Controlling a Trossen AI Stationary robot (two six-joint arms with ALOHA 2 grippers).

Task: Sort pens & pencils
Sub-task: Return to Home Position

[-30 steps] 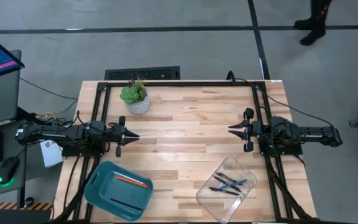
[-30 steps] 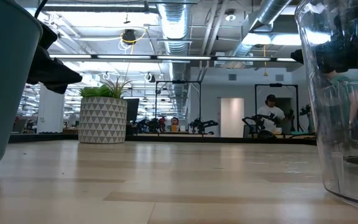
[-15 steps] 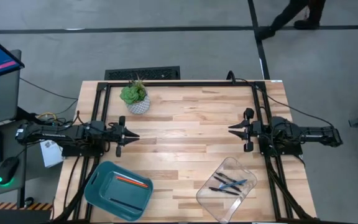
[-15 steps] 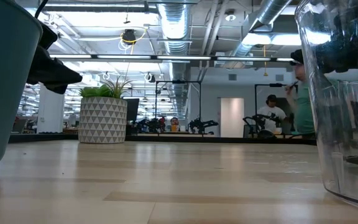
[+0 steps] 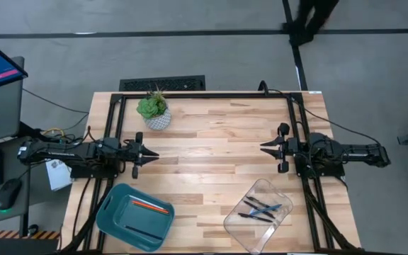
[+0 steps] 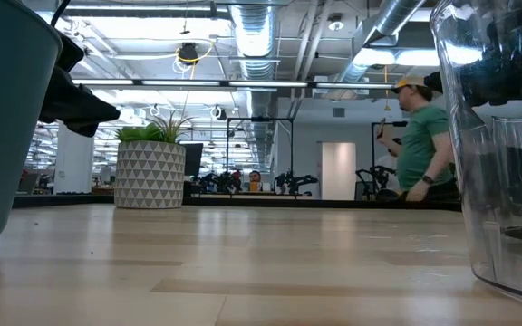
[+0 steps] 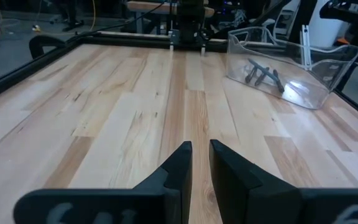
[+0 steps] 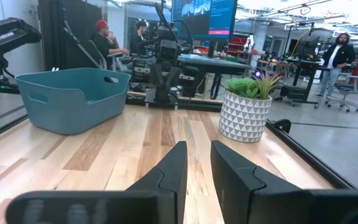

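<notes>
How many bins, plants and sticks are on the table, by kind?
Bins: 2, a blue bin and a clear bin
Potted plant: 1
Pencils seen in the blue bin: 2
Pens seen in the clear bin: 3, overlapping, maybe more
Total: at least 8

Robotics lab, open industrial hall: ahead of my right claw [image 8: 197,144] a big screen [image 8: 204,15] glows above desks where people [image 8: 107,40] sit. Far beyond the claw and my wooden table [image 5: 218,142], black-framed stations [image 6: 259,119] stand in rows under bare ducts [image 6: 247,36] and strip lights [image 6: 152,83].
</notes>
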